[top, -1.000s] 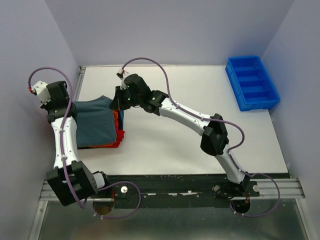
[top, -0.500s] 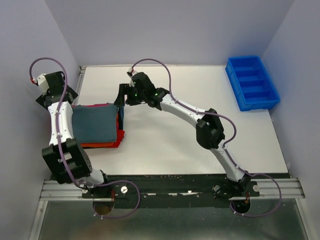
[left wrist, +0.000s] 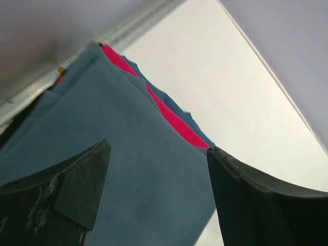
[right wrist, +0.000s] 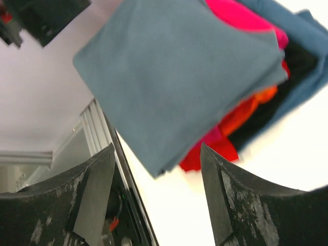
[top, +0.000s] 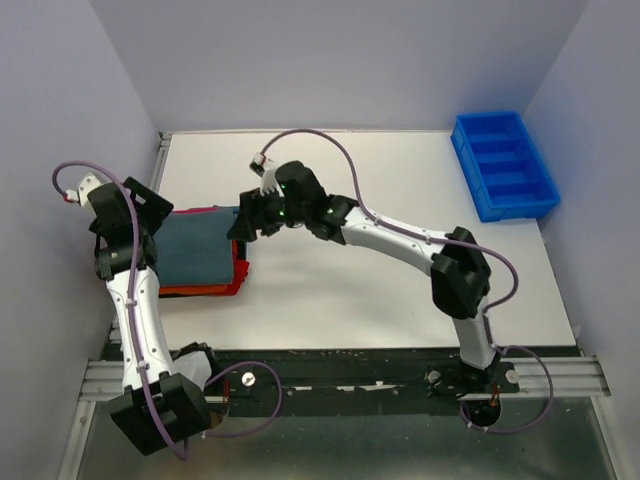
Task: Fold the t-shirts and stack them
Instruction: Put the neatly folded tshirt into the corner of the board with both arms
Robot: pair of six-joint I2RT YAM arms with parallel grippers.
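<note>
left jaws: wide apart, with nothing held between them.
left gripper point(left wrist: 159, 169): it hangs over the grey-blue shirt point(top: 195, 250), at the shirt's left side. I cannot tell if it touches the cloth.
right jaws: wide apart too, with nothing held between them.
right gripper point(right wrist: 156, 174): it is at the right edge of the same shirt, pointing mostly sideways at it. The cloth shows in the gap between the two dark fingers point(right wrist: 87, 200).
grey-blue shirt: folded flat and on top of the others.
pink shirt point(left wrist: 174, 120): under the grey-blue one. A bright strip of it peeks out along the far edge.
orange shirt point(right wrist: 251, 110): lower down. It peeks out at the near edge and at the right corner, next to some red cloth.
t-shirts point(top: 205, 262): all lie one on another, at the left side of the table point(top: 380, 280), close to its left edge.
left arm point(top: 135, 300): it goes up along the left side of the shirts.
right arm point(top: 400, 235): it reaches from the near right all the way across to the shirts.
blue tray point(top: 505, 165): in the far right corner, well apart from the shirts.
purple cables point(top: 320, 140): they loop over both arms.
</note>
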